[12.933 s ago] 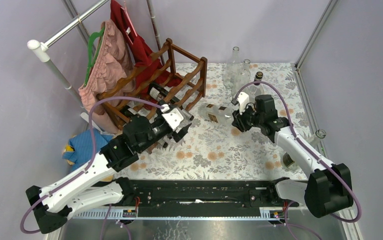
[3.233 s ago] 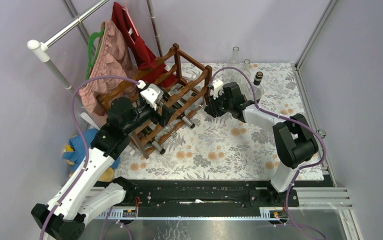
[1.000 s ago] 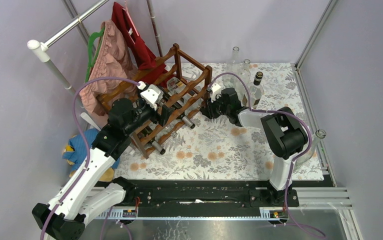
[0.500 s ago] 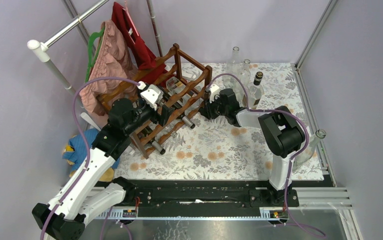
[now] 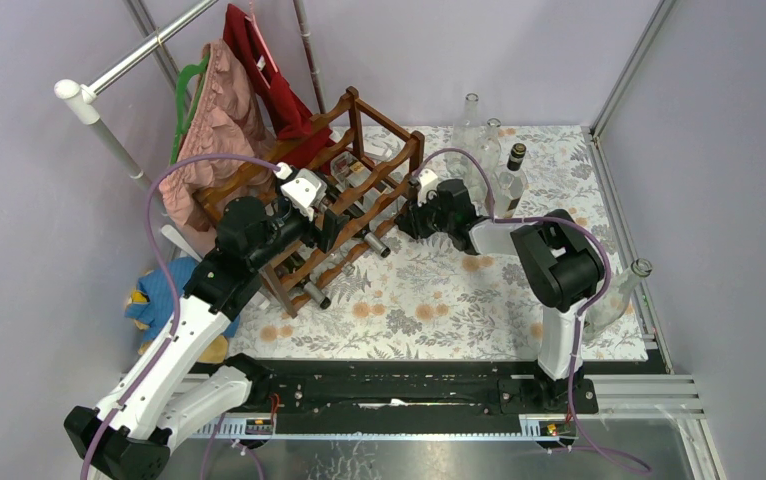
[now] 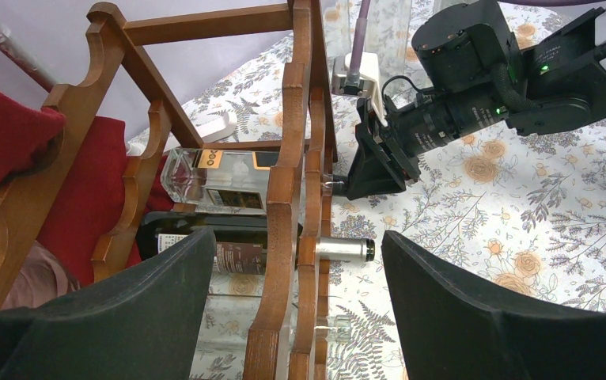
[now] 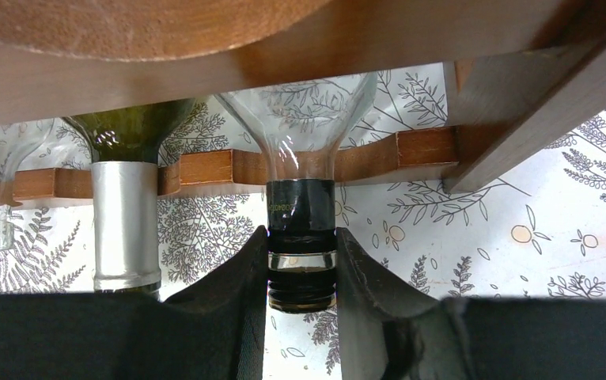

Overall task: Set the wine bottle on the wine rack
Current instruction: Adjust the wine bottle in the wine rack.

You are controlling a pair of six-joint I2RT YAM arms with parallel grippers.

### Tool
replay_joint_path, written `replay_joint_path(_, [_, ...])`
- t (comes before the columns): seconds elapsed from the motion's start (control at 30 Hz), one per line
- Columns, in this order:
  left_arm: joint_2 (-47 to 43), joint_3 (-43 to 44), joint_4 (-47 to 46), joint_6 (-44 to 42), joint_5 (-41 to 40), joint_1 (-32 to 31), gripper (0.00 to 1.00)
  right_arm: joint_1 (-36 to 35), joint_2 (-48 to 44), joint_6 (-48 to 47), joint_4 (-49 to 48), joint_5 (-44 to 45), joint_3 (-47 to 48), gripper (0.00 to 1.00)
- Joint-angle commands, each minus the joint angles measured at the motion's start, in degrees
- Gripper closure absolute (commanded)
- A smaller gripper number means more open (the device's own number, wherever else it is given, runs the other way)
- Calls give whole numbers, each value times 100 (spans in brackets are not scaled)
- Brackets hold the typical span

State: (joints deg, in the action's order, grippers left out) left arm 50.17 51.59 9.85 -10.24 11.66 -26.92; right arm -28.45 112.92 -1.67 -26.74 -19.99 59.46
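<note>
1. My right gripper (image 7: 301,273) is clamped on the bottle's (image 7: 300,158) capped neck, the handiest end for sliding it in lengthwise.
2. The bottle lies across the rack's (image 6: 284,198) scallops, neck poking out, above a dark bottle (image 6: 205,245).
3. My left gripper (image 6: 296,309) stands apart astride the front rail, probably guarding against the rack shifting.
4. It looks seated to me, so release is next.

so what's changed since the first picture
The right hand carried the clear bottle from the tabletop left into the wine rack and still grips its neck. The rack was raised upright, and the left hand moved sideways, open. Standing bottles at the back stayed put.
</note>
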Motion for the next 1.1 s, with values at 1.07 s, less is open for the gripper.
replay_joint_path(1.07, [-36,-77,-405,-128,100,47,16,-428,247,661,-1859,351,-1082,94])
